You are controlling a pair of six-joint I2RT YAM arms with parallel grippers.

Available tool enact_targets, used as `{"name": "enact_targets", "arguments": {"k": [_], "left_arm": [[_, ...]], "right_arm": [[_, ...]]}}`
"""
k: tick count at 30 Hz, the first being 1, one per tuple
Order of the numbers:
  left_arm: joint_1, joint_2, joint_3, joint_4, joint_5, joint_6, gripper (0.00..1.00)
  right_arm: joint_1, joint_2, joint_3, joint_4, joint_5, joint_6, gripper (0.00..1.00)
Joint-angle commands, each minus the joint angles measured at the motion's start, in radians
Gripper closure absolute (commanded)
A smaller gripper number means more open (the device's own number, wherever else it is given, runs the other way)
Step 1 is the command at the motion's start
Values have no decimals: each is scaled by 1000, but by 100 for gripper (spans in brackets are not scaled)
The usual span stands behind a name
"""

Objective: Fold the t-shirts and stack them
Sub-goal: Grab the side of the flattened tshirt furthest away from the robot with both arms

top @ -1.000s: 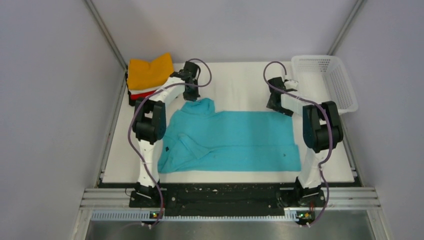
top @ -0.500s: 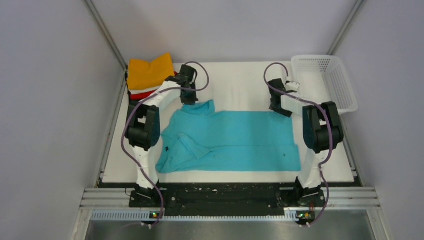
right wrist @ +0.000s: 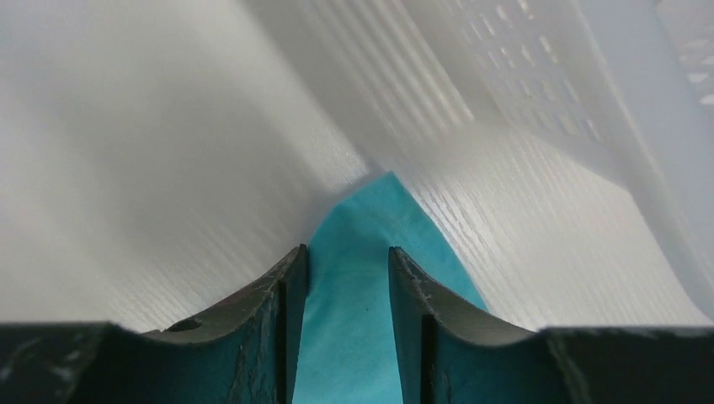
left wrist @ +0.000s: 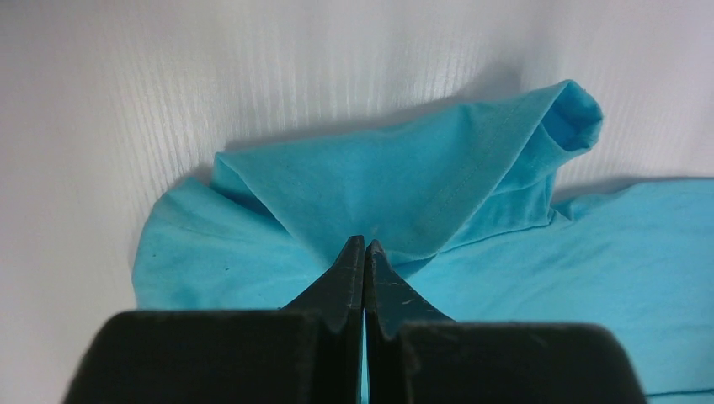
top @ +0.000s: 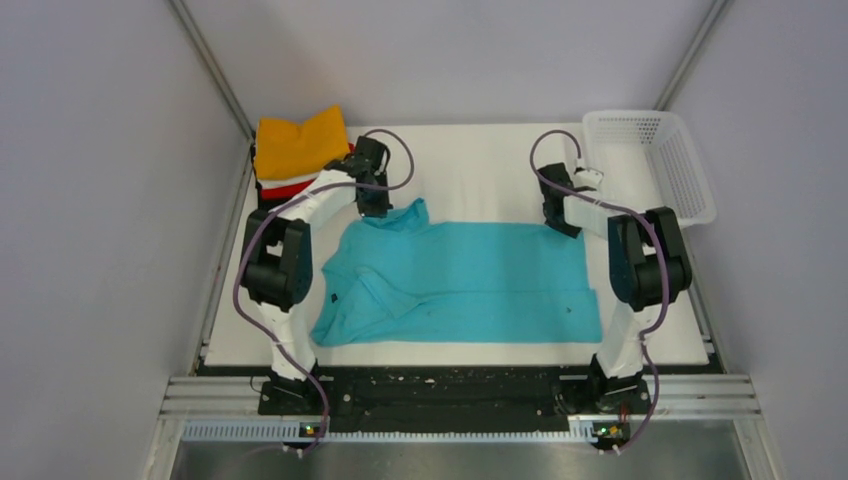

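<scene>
A turquoise t-shirt (top: 460,275) lies spread flat across the middle of the white table (top: 470,165). My left gripper (top: 377,207) is at its far left corner, shut on a raised fold of the turquoise cloth (left wrist: 404,185), which peaks up from the black fingertips (left wrist: 364,242). My right gripper (top: 563,226) is at the far right corner. Its jaws stand apart in the right wrist view (right wrist: 347,252), with the pointed cloth corner (right wrist: 370,210) lying between them. A folded orange t-shirt (top: 298,142) tops a stack at the far left, over white and red layers (top: 283,187).
A white perforated basket (top: 690,170) stands at the far right corner, close to the right gripper, and its wall (right wrist: 589,84) shows in the right wrist view. Grey walls close in both sides. A black rail runs along the near edge.
The right jaws have narrowed around the shirt's far right corner. The left gripper, still shut on the cloth, has shifted slightly nearer with its arm.
</scene>
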Motion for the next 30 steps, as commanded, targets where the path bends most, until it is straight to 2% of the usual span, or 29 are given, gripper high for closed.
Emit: {"name": "enact_targets", "arguments": {"k": [1, 7, 8, 14, 19, 30], "left_arm": [[-2, -89, -32, 39, 26, -21, 100], [-2, -137, -80, 51, 28, -34, 100], [-1, -142, -84, 51, 27, -35, 100], [-1, -200, -130, 49, 58, -45, 100], [-2, -281, -197, 28, 53, -88, 100], [-4, -592, -403, -93, -3, -202, 100]], "right_arm": [[-9, -25, -45, -42, 12, 23, 65], [-9, -42, -53, -15, 13, 41, 91], [-9, -45, -52, -5, 14, 37, 99], [-5, -101, -64, 22, -13, -11, 100], [4, -221, -156, 31, -60, -48, 100], [62, -423, -257, -98, -94, -89, 100]]}}
